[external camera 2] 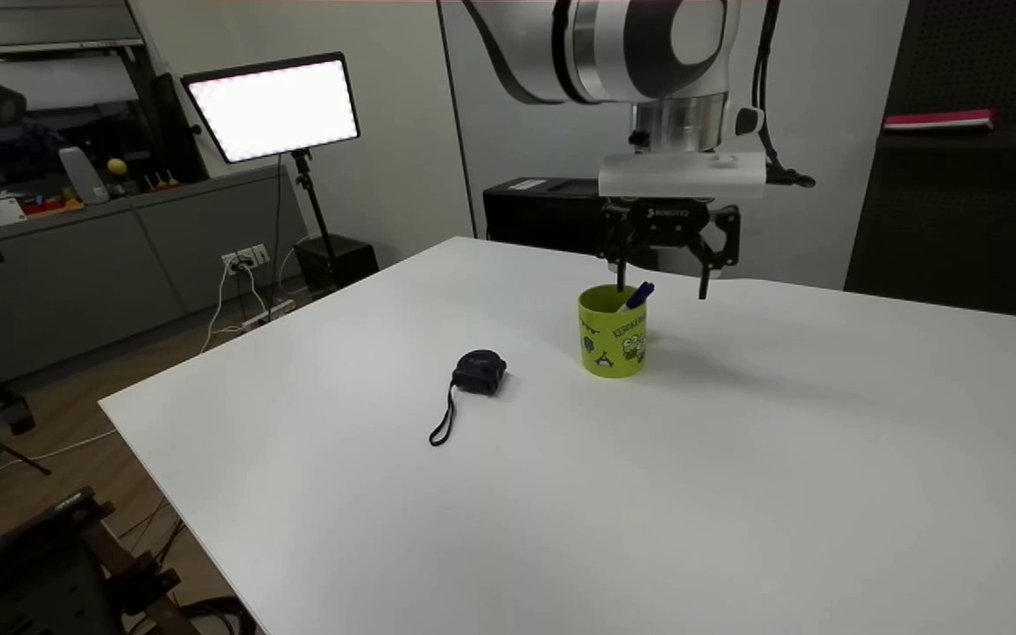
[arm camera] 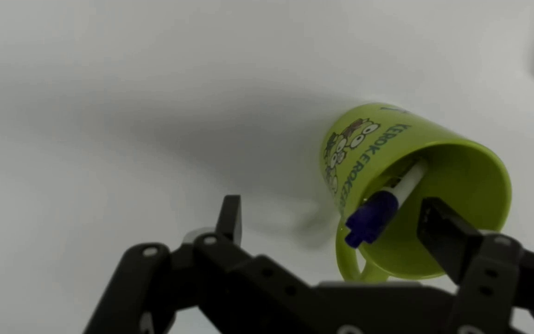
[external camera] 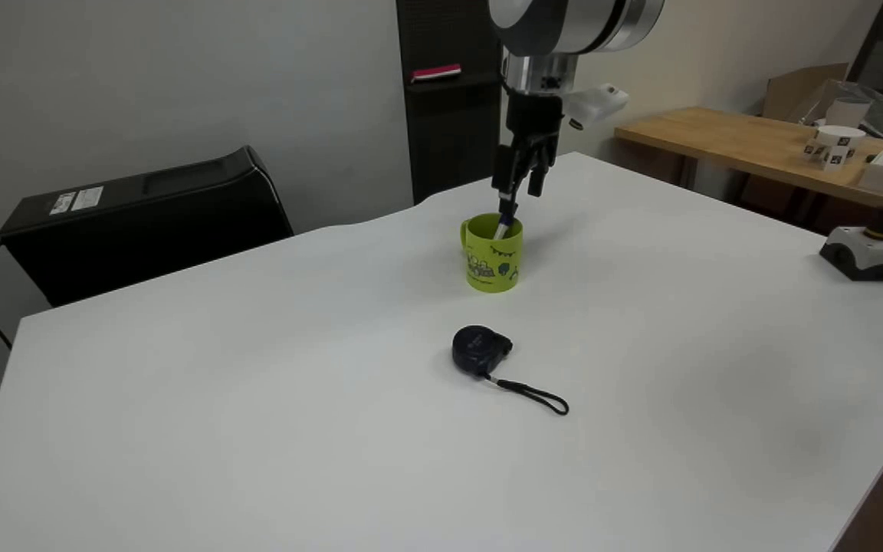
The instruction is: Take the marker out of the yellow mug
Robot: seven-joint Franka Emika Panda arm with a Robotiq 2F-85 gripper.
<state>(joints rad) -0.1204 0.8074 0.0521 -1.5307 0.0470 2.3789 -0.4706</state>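
Observation:
The yellow mug stands upright on the white table and shows in both exterior views point(external camera: 494, 268) point(external camera 2: 598, 344) and in the wrist view point(arm camera: 415, 127). The marker leans inside it, white barrel down and dark blue cap above the rim point(external camera: 502, 226) point(external camera 2: 639, 296) point(arm camera: 372, 217). Its lower end is hidden in the mug in the exterior views. My gripper point(external camera 2: 662, 291) is open and empty just above the mug. In the wrist view, the cap lies between the two fingertips point(arm camera: 332, 208), nearer the right one, touching neither. The left fingertip is outside the mug's rim.
A black tape measure point(external camera: 476, 351) with a wrist cord lies on the white table point(external camera: 257, 383) near the mug point(external camera 2: 479, 372). A grey box with a dark knob point(external camera: 871, 253) stands near the table edge. A black case point(external camera: 142, 207) stands behind the table.

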